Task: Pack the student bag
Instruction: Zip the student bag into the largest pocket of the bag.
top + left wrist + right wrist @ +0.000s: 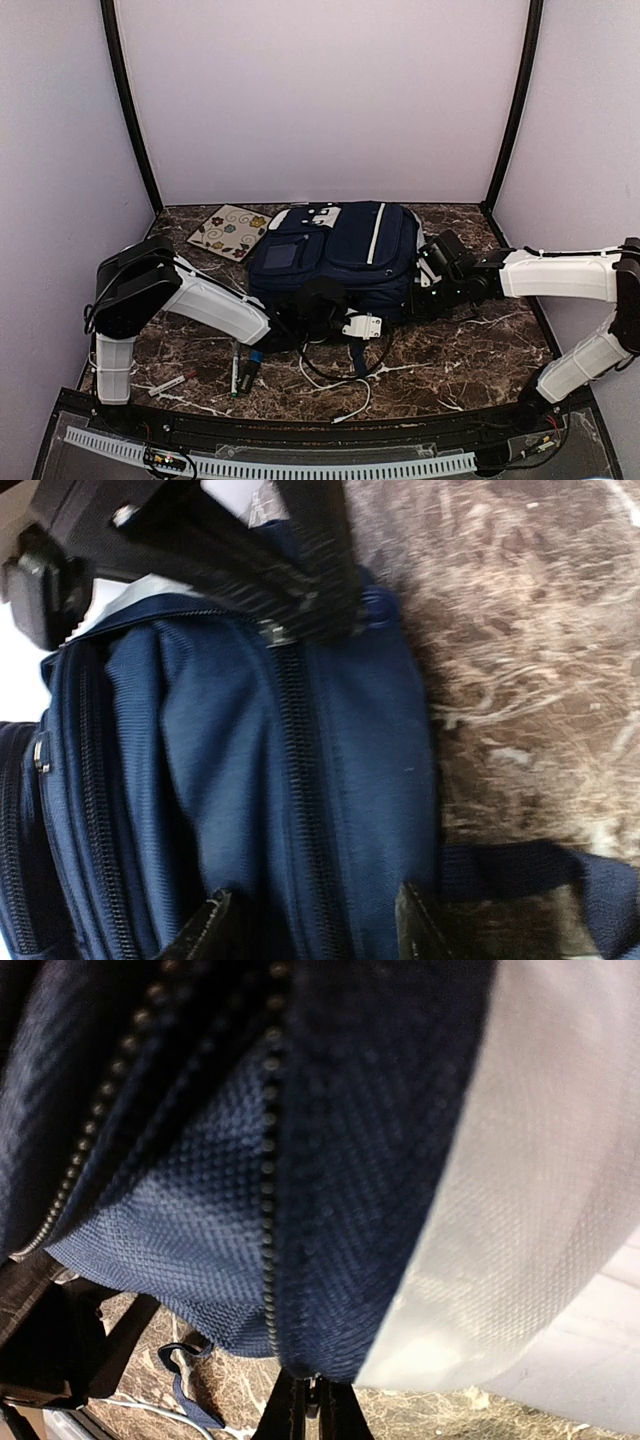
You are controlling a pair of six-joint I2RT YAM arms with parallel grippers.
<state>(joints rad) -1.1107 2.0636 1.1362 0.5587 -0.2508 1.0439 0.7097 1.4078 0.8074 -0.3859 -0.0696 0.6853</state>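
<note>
The navy student bag lies flat in the middle of the table, with white trim stripes and a white patch at its far end. My left gripper is at the bag's near edge. In the left wrist view it is open, and its fingers straddle blue fabric with a zipper line. My right gripper is at the bag's right side. In the right wrist view it is shut on a small metal zipper pull at the end of a zipper.
A flowered notebook lies at the far left of the bag. Two markers and a pen lie near the left arm. A white cable lies in front of the bag. A loose blue strap lies on the marble.
</note>
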